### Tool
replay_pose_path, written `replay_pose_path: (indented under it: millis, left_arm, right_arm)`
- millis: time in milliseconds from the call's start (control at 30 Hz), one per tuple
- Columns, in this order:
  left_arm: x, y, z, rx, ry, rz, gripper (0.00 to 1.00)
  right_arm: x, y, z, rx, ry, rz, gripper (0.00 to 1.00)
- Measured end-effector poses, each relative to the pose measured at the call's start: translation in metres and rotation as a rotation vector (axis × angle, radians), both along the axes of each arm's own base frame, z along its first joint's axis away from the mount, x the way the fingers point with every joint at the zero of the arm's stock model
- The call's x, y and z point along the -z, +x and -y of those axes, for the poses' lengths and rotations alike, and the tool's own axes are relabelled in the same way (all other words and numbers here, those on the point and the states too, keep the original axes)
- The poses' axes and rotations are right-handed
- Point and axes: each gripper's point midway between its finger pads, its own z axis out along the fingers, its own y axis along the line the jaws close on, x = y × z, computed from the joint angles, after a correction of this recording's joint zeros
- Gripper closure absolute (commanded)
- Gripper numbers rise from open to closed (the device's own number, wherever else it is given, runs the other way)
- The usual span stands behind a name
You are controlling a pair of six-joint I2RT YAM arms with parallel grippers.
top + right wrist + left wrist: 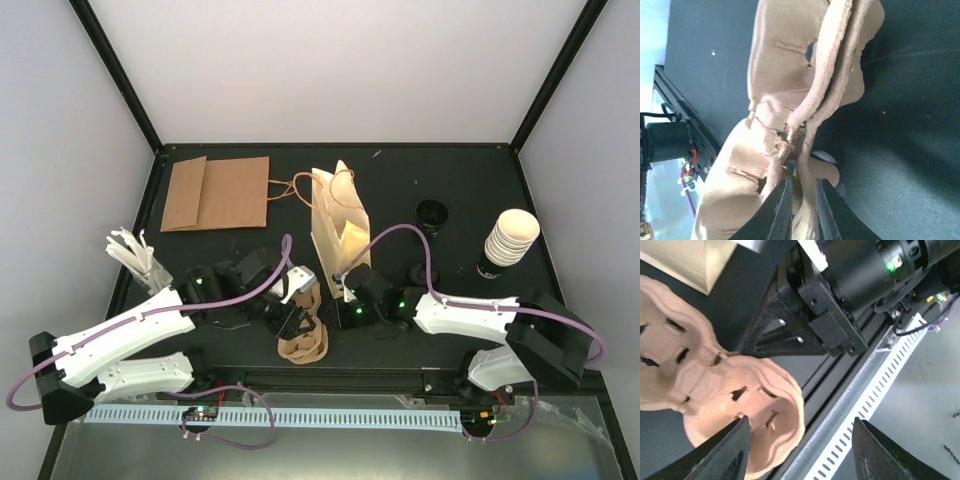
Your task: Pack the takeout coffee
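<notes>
The takeout coffee cups (511, 237) are cream-white paper cups in a stack at the right of the table, far from both grippers. The cream paper bag (338, 228) stands upright and open at the middle back. A tan pulp cup carrier (304, 340) lies near the front edge. It also shows in the left wrist view (715, 390) and the right wrist view (790, 90). My left gripper (802, 450) is open, with its left finger by the carrier's rim. My right gripper (803, 200) is shut on a thin edge of the carrier.
A flat brown paper bag (215, 192) lies at the back left. A black lid (432, 212) sits right of the standing bag, with another black lid (415, 272) nearer my right arm. White sticks in a holder (135, 255) stand at the left. A slotted white rail (280, 415) runs along the front.
</notes>
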Motion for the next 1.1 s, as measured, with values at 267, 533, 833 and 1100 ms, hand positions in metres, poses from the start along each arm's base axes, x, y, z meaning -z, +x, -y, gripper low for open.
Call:
replay_pose_path:
  millis: [267,533,833,1100]
  left_arm:
    - [0.006,0.02,-0.007,-0.093,0.051,0.066,0.45]
    - [0.053,0.032,-0.009,-0.129,0.223,0.027,0.44]
    - [0.056,0.032,-0.003,-0.18,0.211,-0.021,0.46]
    - [0.056,0.011,0.008,-0.181,0.177,-0.109,0.43]
  right_arm:
    - [0.019,-0.005,0.001,-0.028,-0.044,-0.028,0.8]
    - [0.023,-0.006,0.003,-0.036,-0.048,-0.03,0.7]
    - [0.031,-0.012,0.004,-0.051,-0.048,-0.051,0.69]
    - [0.036,-0.021,0.0,-0.069,0.003,-0.098,0.7]
